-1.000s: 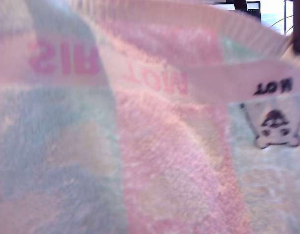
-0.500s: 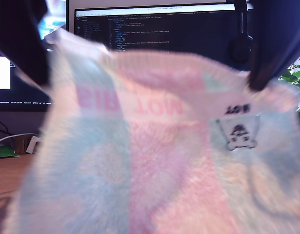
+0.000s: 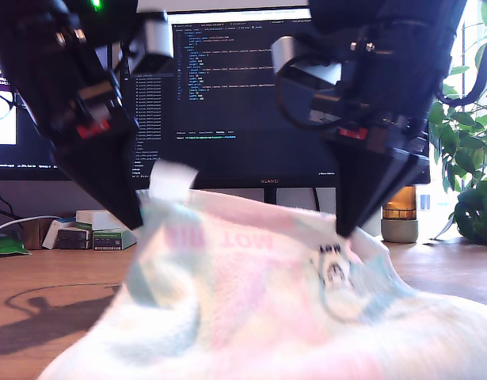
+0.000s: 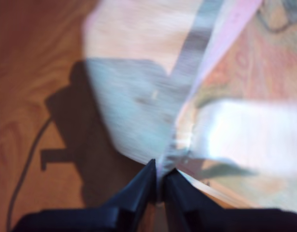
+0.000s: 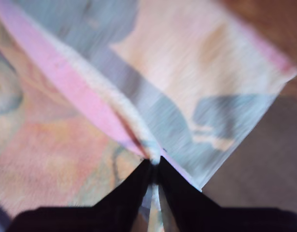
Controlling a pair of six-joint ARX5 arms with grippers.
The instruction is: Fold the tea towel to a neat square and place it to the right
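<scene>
- The tea towel (image 3: 267, 317) lies heaped on the wooden table (image 3: 37, 285) in front of the monitor (image 3: 243, 95), its top edge lifted by 2 black grippers.
- My first gripper (image 4: 160, 186) pinches 1 corner of the towel, jaws pressed together on the cloth.
- My second gripper (image 5: 154, 169) pinches another corner likewise.
- A white tag (image 3: 170, 180) sticks up from the towel's edge.
</scene>
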